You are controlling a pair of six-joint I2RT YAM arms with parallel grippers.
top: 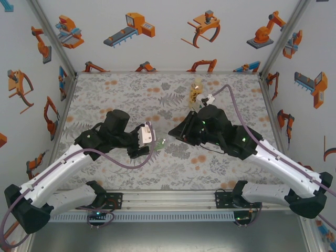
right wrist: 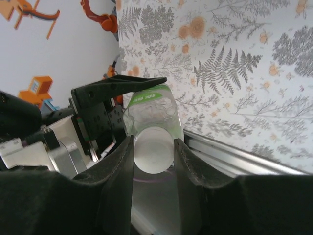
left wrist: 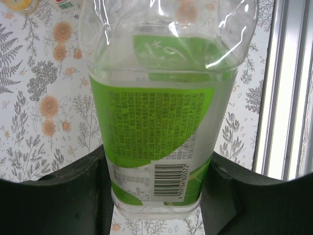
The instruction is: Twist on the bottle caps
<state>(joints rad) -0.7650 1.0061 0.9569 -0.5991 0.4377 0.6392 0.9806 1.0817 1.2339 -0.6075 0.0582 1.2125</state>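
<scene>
From above, the left claw [top: 148, 139] is closed on the green-labelled bottle [top: 159, 144], which lies sideways with its open end toward the right claw [top: 176, 134]; most of the bottle is hidden between the two black wrists. Beyond the right claw, the amber bottle [top: 195, 92] sits on the floral table cover [top: 126, 89], too small to make out in detail. The left wrist view has the clear bottle's base, barcode and green label pinched between both fingers [left wrist: 63, 196]; its neck is cut off at the top edge, and a metal rail [left wrist: 288, 88] runs to the right. In the right wrist view, the right claw's fingers [right wrist: 120, 166] clamp a white cap [right wrist: 152, 156] at the bottle's mouth; whether the threads are engaged cannot be told.
</scene>
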